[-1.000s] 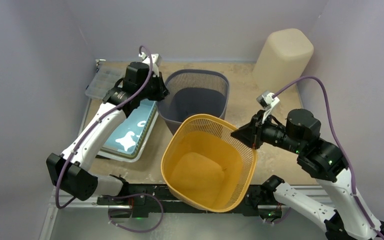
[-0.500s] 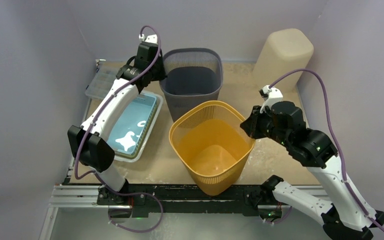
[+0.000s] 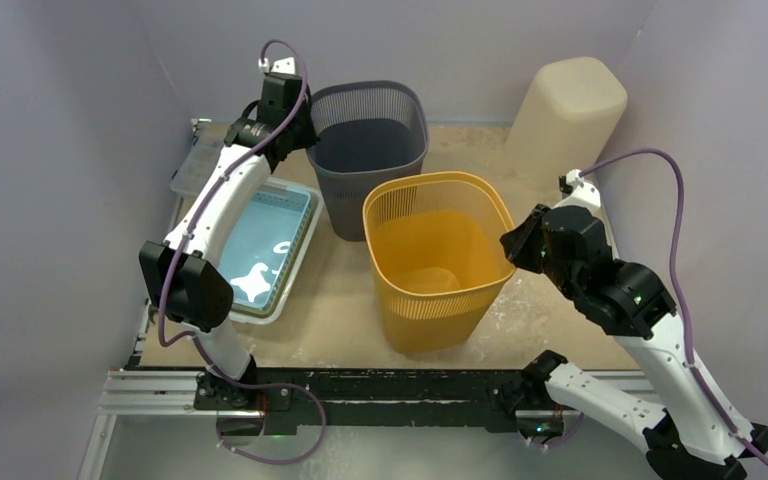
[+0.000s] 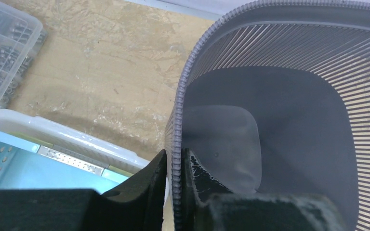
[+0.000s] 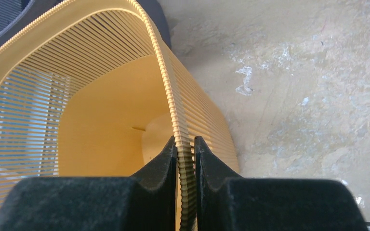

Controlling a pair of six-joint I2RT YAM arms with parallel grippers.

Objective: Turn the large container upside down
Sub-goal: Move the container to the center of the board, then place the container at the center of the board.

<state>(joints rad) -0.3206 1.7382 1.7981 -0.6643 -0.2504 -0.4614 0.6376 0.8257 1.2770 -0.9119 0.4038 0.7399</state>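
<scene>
Right hand [image 5: 185, 142] side-on, tight on rim of yellow basket [image 3: 430, 300] (left hand [image 4: 174, 156] loosening on rim of grey basket [image 3: 355, 205])

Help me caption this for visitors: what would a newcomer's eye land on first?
The bright yellow basket standing upright mid-table, its rim pinched by the right end effector. Just behind it, the grey basket is being released at its rim by the left end effector, and a tall beige container fills the far right corner.

Left wrist view: grey basket [image 4: 294, 96] cut off at right and bottom edges. Organiser box [image 4: 2, 53] clipped at left, contents too small to identify. Right wrist view: yellow basket [image 5: 101, 110] clipped at left.
</scene>
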